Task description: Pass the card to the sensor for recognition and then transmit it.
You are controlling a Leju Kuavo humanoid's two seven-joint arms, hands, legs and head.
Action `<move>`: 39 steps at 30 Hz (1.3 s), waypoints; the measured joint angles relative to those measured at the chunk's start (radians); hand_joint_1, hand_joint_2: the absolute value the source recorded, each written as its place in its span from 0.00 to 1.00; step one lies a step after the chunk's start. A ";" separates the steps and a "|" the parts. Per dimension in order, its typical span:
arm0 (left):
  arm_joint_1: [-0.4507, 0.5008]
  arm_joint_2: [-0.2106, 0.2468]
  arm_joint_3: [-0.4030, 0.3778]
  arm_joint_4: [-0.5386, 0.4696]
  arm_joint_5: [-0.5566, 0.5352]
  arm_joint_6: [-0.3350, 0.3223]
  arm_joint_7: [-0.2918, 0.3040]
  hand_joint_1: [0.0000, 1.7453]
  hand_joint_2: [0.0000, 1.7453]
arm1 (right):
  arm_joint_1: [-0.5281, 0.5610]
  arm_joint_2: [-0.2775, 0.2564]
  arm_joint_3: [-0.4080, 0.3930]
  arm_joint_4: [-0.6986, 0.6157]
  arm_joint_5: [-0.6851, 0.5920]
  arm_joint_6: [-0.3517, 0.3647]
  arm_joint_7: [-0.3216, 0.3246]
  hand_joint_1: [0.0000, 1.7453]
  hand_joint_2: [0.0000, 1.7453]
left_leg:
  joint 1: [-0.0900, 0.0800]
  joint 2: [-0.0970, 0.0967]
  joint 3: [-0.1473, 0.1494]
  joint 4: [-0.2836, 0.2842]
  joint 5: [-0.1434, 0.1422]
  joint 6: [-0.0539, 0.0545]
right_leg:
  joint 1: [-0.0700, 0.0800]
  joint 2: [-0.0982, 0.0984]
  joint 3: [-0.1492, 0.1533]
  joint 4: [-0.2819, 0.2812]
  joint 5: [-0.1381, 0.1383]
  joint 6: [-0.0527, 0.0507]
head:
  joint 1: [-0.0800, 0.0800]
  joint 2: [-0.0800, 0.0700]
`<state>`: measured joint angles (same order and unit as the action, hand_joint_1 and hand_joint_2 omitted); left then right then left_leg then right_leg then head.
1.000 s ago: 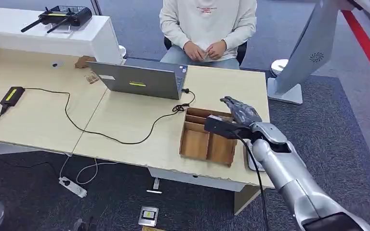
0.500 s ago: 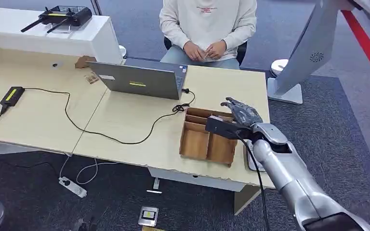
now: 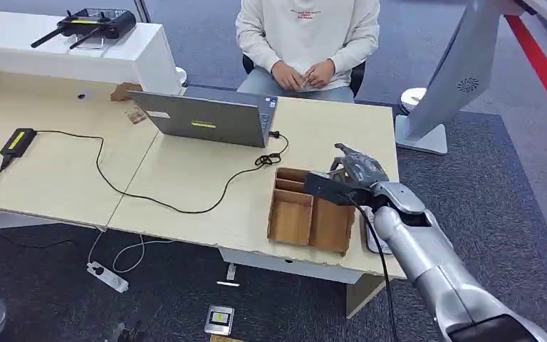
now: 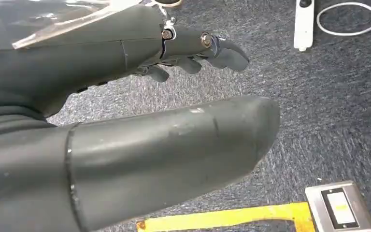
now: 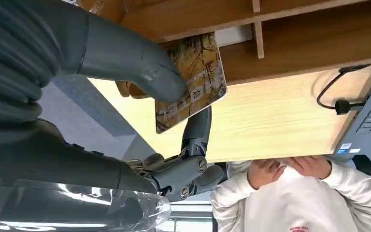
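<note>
right hand over wooden tray (far corner), laptop behind, seated person

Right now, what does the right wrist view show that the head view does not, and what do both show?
Right wrist view alone: the patterned card, pinched by the right hand. Head view alone: the black sensor on its cable and the controller on the white counter. Both: the wooden tray, laptop, table and seated person.

pale wood desk, grey carpet
</note>
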<state>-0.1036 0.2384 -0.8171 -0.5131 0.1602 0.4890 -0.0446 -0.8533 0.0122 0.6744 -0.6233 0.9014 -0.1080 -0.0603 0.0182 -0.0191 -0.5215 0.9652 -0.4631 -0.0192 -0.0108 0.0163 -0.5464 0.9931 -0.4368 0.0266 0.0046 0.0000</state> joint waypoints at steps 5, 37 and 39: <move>0.001 0.000 0.000 -0.003 -0.009 0.015 0.020 0.00 0.00 | 0.004 -0.004 -0.003 -0.002 -0.013 -0.010 0.001 1.00 1.00 | 0.000 0.000 0.000 0.000 0.000 0.000 | 0.000 0.000 0.000 0.000 0.000 0.000 | 0.000 0.000; -0.076 -0.057 0.000 0.101 -0.159 -0.018 -0.025 0.00 0.00 | -0.054 -0.194 -0.250 -0.517 -0.084 -0.003 -0.047 1.00 1.00 | -0.001 0.000 0.000 0.001 0.000 0.000 | -0.002 0.002 0.000 0.000 0.000 0.000 | -0.001 0.000; -0.085 -0.059 0.000 0.108 -0.168 -0.020 -0.022 0.00 0.00 | -0.092 -0.195 -0.252 -0.476 -0.075 -0.035 -0.073 1.00 1.00 | -0.001 0.000 0.000 0.001 0.000 0.000 | -0.001 0.002 0.000 0.000 0.000 0.000 | -0.001 0.000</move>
<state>-0.1883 0.1793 -0.8171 -0.4055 -0.0076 0.4688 -0.0664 -0.9454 -0.1831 0.4227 -1.0993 0.8267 -0.1427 -0.1332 0.0175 -0.0191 -0.5214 0.9658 -0.4632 -0.0191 -0.0123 0.0179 -0.5465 0.9931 -0.4363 0.0267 0.0038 0.0000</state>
